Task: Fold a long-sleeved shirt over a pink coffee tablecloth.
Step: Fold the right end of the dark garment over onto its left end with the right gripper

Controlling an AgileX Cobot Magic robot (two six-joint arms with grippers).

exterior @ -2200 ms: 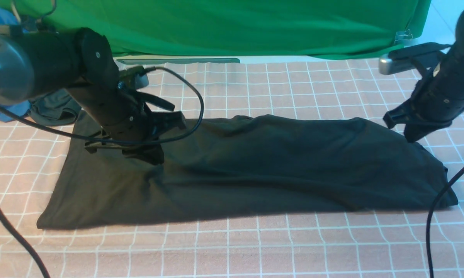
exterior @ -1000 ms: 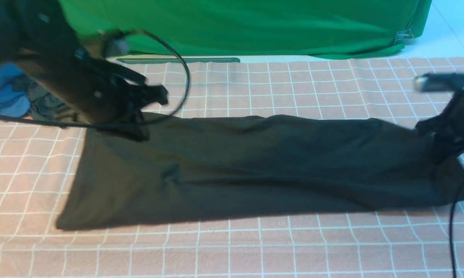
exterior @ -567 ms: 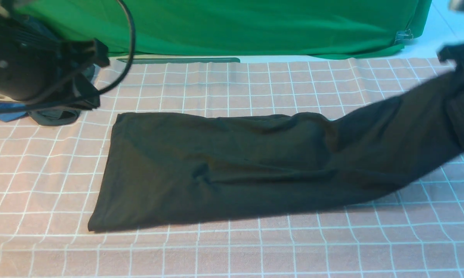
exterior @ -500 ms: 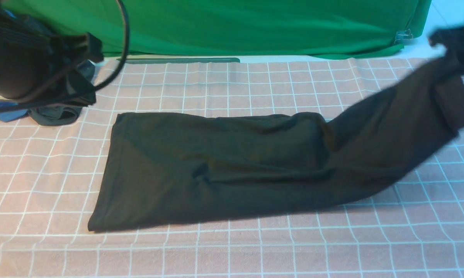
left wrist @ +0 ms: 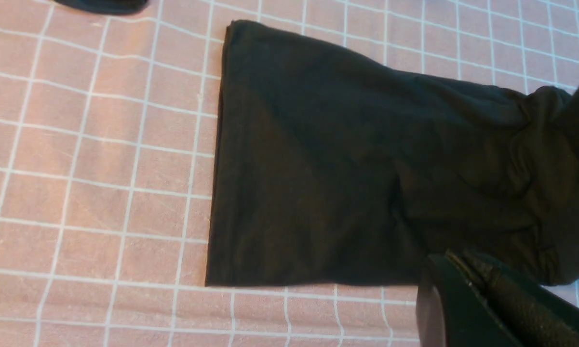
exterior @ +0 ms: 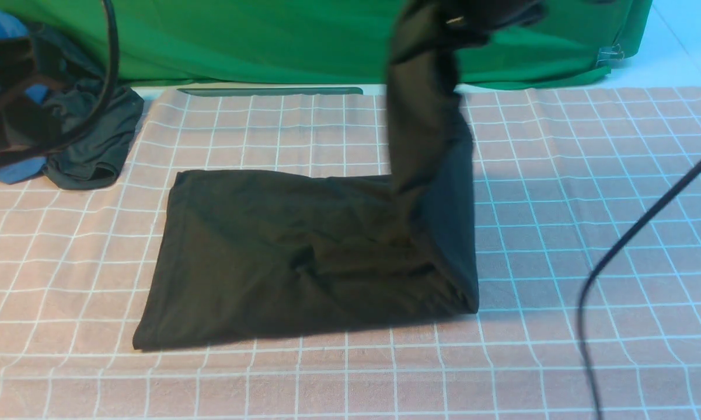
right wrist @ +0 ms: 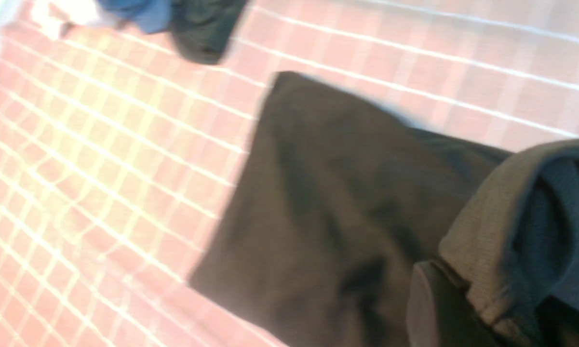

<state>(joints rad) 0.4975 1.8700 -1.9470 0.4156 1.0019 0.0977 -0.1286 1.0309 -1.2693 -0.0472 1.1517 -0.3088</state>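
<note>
Hanging from the right end effector, which is clenched on it, one end of the long-sleeved shirt rises above the rest. The rest lies flat toward the robot's left, long axis left to right. The left end effector is clenched on nothing, farther left. The pink coffee tablecloth lies flat, with room around.
</note>
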